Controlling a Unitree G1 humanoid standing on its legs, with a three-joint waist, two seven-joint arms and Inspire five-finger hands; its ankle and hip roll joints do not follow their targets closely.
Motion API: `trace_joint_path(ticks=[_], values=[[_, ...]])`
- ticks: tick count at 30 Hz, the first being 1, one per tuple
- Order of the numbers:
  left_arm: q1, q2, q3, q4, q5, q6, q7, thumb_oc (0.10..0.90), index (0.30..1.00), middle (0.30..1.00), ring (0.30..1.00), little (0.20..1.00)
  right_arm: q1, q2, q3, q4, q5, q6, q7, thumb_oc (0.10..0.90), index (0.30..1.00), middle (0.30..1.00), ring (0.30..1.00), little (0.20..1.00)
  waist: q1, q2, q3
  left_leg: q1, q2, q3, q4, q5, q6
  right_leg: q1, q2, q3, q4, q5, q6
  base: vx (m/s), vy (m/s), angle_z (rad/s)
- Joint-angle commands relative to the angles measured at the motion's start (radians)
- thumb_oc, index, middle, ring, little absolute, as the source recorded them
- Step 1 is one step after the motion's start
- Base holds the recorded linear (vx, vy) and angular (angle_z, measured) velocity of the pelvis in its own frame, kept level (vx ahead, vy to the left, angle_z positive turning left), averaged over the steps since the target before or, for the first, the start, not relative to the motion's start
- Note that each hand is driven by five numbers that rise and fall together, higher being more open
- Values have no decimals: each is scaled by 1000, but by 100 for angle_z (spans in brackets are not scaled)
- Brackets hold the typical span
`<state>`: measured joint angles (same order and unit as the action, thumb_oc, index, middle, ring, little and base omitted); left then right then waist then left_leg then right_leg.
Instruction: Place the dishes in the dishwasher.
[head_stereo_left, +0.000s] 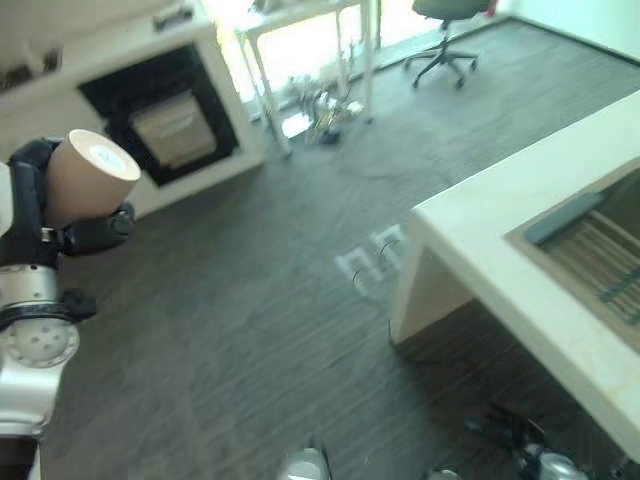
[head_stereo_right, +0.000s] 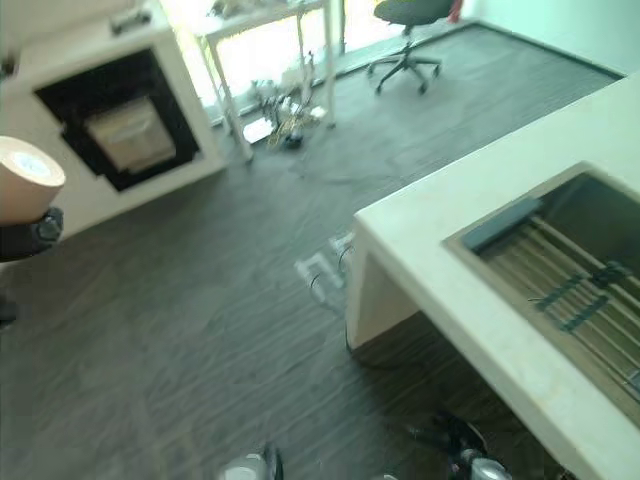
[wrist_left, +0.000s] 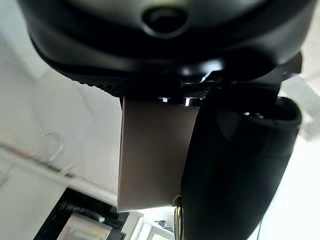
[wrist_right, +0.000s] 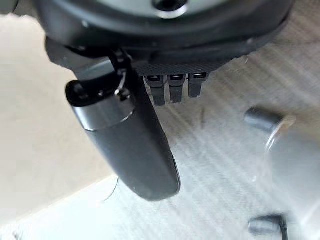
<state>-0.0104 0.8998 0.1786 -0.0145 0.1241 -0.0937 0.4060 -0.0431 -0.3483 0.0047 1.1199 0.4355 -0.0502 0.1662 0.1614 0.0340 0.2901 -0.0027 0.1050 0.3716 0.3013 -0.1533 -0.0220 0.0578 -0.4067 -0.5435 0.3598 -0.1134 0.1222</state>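
A: What is the left hand (head_stereo_left: 60, 215) doing?

B: It is lifted up at the robot's left side, and its dark fingers are wrapped round a tan cup (head_stereo_left: 88, 175). The cup lies tipped over on its side, with its pale round bottom facing away from the arm. In the left wrist view you can see the cup (wrist_left: 152, 152) squeezed between the thumb (wrist_left: 235, 170) and the palm.

A: Where is the dishwasher?

B: It is the dark open box (head_stereo_left: 165, 115) in the white cabinet, far across the grey floor (head_stereo_left: 250, 300). A light rack (head_stereo_left: 175, 128) sits inside it. The cup is well apart from it.

A: And the right hand?

B: The right wrist view shows the right hand (wrist_right: 130, 145) hanging over the floor. Its thumb sticks out straight, and its fingers (wrist_right: 175, 87) are spread open. It holds nothing.

A: What else is there?

B: A white counter (head_stereo_right: 450, 210) with a sink (head_stereo_right: 570, 280) on the robot's right, and a chair (head_stereo_left: 445, 40) far back.
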Motion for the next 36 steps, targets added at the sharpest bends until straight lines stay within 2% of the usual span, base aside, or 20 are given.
trace_joint_path(ticks=[1,2,3,5,6,9,11,15,18,19,21,23,25,27,28,29,31,33,35,36], values=[[-114,125,113,-48,85,-86,21,400,300,300,300,300,16,11,52,-43,-24,-10,-1,800,900,900,900,900,-40,86,-58,-16,-6,-80,-1,-67,2,38,100,-47,-60,-94,-18,110,770,100],[-83,107,116,-68,115,-104,7,400,300,300,300,300,14,21,55,-57,-45,-22,-5,800,900,900,900,900,-20,92,-57,-13,-30,-96,-1,-84,30,65,90,-54,-60,-80,-19,188,808,63],[-65,100,106,-87,135,-119,-3,400,300,300,300,300,22,26,50,-76,-11,-24,-3,800,900,900,900,900,-30,97,-55,-13,-50,-143,-1,-99,57,77,111,4,-57,-63,-19,282,616,107],[-152,123,20,-48,151,-189,-44,400,300,300,300,300,50,21,40,-121,32,-38,-8,800,900,900,900,900,-123,82,-45,-18,-117,-288,-1,-129,109,20,272,259,-20,-123,-34,374,356,252],[-223,145,-32,-26,172,-173,-60,400,300,300,300,300,58,17,41,-132,41,-40,14,800,900,900,900,900,-149,72,-42,-26,-137,-300,-1,-120,117,-20,318,276,-60,-89,-37,379,187,464],[-274,165,-84,-8,223,-161,-118,400,300,300,300,300,51,0,42,-117,40,-45,46,800,900,900,900,900,-171,52,-30,-15,-170,-298,-1,-135,124,-120,327,340,-60,-69,-16,273,3,241],[-320,203,-143,2,228,-152,-126,400,300,300,300,300,34,-10,49,-110,45,-41,59,800,900,900,900,900,-195,44,-18,3,-202,-305,-1,-161,140,-248,328,396,-60,14,23,380,-104,19],[-346,250,-165,13,225,-159,-133,400,300,300,300,300,22,-16,56,-117,48,-32,72,800,900,900,900,900,-201,51,-7,43,-211,-297,-1,-187,147,-298,332,381,-60,58,29,460,-172,2],[-327,244,-144,-8,224,-163,-145,400,300,300,300,300,19,-28,67,-140,60,-9,56,800,900,900,900,900,-206,68,-23,105,-198,-313,-1,-179,117,-247,356,368,-60,14,-15,628,-274,-2],[-319,247,-141,-11,223,-162,-146,400,300,300,300,300,20,-38,67,-150,55,-5,58,800,900,900,900,900,-214,77,-24,151,-188,-321,-1,-163,96,-223,370,369,-60,-9,-34,598,-269,-42],[-309,253,-137,-16,228,-169,-140,400,300,300,300,300,28,-56,71,-177,50,-4,51,800,900,900,900,900,-223,82,-29,184,-165,-328,51,-15,29,-196,391,373,-60,-46,-78,577,-313,-40],[-306,261,-131,-22,225,-175,-135,400,300,300,300,300,38,-75,67,-195,49,-9,46,800,900,900,900,900,-231,89,-28,128,-144,-316,254,114,-28,-171,402,364,-60,-72,-115,449,-267,-37],[-301,278,-116,-23,197,-192,-144,400,300,300,300,300,44,-97,58,-180,47,-27,53,800,900,900,900,900,-232,86,-21,28,-143,-292,438,150,-47,-136,405,368,-60,-94,-143,411,-233,12],[-314,275,-103,-29,182,-196,-171,400,300,300,300,300,40,-107,41,-141,43,-53,68,800,900,900,900,900,-228,77,-3,-105,-125,-254,498,110,-25,-96,403,369,-60,-116,-156,333,-164,-52],[-318,272,-101,-26,181,-203,-176,400,300,300,300,300,36,-109,31,-119,36,-64,78,800,900,900,900,900,-224,76,3,-140,-121,-239,472,93,-12,-83,403,373,-60,-123,-155,455,6,-100],[-306,272,-91,-23,180,-205,-181,400,300,300,300,300,25,-111,29,-90,14,-79,88,800,900,900,900,900,-208,81,22,-161,-153,-228,268,97,-4,-41,413,400,-60,-140,-143,456,74,-97],[-261,275,-58,-37,190,-211,-177,400,300,300,300,300,8,-106,35,-64,-5,-83,93,800,900,900,900,900,-174,81,40,-219,-183,-247,50,180,-22,10,435,440,-60,-157,-128,520,82,-94],[-217,281,-28,-54,205,-226,-159,400,300,300,300,300,1,-101,44,-53,4,-89,93,800,900,900,900,900,-150,70,45,-296,-191,-242,0,221,-32,58,445,455,-60,-175,-129,440,14,-117],[-150,290,31,-48,209,-269,-148,400,300,300,300,300,-12,-81,54,-56,1,-75,79,800,900,900,900,900,-122,59,17,-273,-210,-250,-1,129,4,130,449,458,-60,-190,-98,449,56,-158],[-120,291,61,-51,218,-279,-156,400,300,300,300,300,-20,-74,54,-61,5,-63,78,800,900,900,900,900,-110,59,0,-250,-211,-255,-1,80,27,139,437,428,-14,-135,-55,399,111,-166]])
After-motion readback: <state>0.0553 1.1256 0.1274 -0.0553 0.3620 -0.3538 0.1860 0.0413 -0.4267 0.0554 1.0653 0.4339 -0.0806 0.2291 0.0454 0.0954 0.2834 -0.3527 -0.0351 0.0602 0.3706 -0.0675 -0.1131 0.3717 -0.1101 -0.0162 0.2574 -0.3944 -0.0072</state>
